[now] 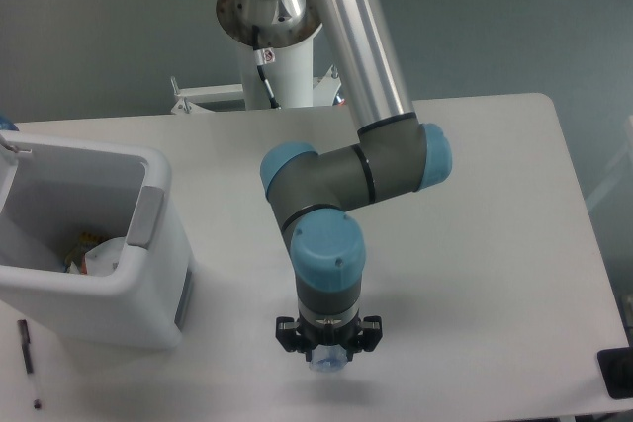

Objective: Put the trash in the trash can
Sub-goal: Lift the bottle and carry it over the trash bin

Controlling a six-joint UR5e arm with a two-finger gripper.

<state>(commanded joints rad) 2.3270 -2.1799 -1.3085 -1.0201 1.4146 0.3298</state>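
Observation:
The arm's wrist points straight down near the table's front edge, and my gripper [325, 351] sits under it, its fingers mostly hidden by the wrist. A clear, bluish bit of the crushed bottle [324, 364], the trash, pokes out just below the gripper, which is shut on it. The rest of the bottle is hidden beneath the wrist. The white trash can [150, 177] stands at the left of the table, well left of the gripper, open at the top. A crumpled white wrapper [103, 255] and other scraps lie inside it.
A thin black pen [27, 347] lies on the table in front of the trash can at the far left. A black object [615, 374] sits at the table's front right corner. The arm's white base post [277, 71] stands behind the table.

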